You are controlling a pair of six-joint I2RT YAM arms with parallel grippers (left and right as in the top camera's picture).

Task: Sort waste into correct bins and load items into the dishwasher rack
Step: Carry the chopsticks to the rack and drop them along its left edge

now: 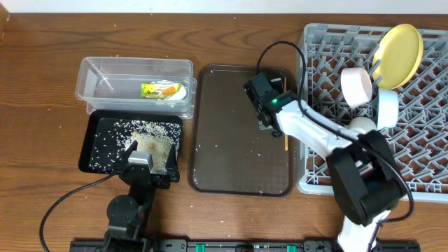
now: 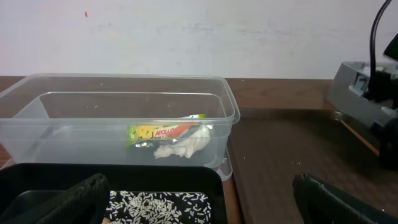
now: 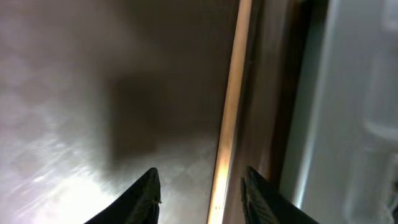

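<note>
**A:** Where does the thin wooden chopstick (image 3: 229, 118) lie?

**B:** Flat along the right rim of the large dark brown serving tray (image 1: 231, 150). It runs between the fingertips of the right end effector (image 3: 200, 190), nearer the right finger. I see one stick and cannot tell if there is a second.

**A:** Gripped?

**B:** No. The jaws are partly open with nothing in them. They straddle the stick crosswise, I judge so that closing would pinch it across its width.

**A:** Where would it go?

**B:** Just right of that end effector stands the large square grey plastic dishwasher rack (image 1: 427, 150). It already holds the round pale-yellow plate (image 1: 399, 45), the small white bowl (image 1: 357, 85) and the small light-blue bowl (image 1: 387, 108) among its pegs.

**A:** The other arm?

**B:** The left end effector (image 1: 143, 162) hovers wide open and empty over the shallow black rectangular tray (image 1: 94, 143), which holds loose white rice grains (image 1: 143, 129). Beyond it on the counter (image 1: 42, 84) sits the clear rectangular plastic tub (image 1: 136, 64). The green-and-orange printed wrapper (image 1: 162, 89) and crumpled white tissue (image 2: 180, 146) are inside.
</note>
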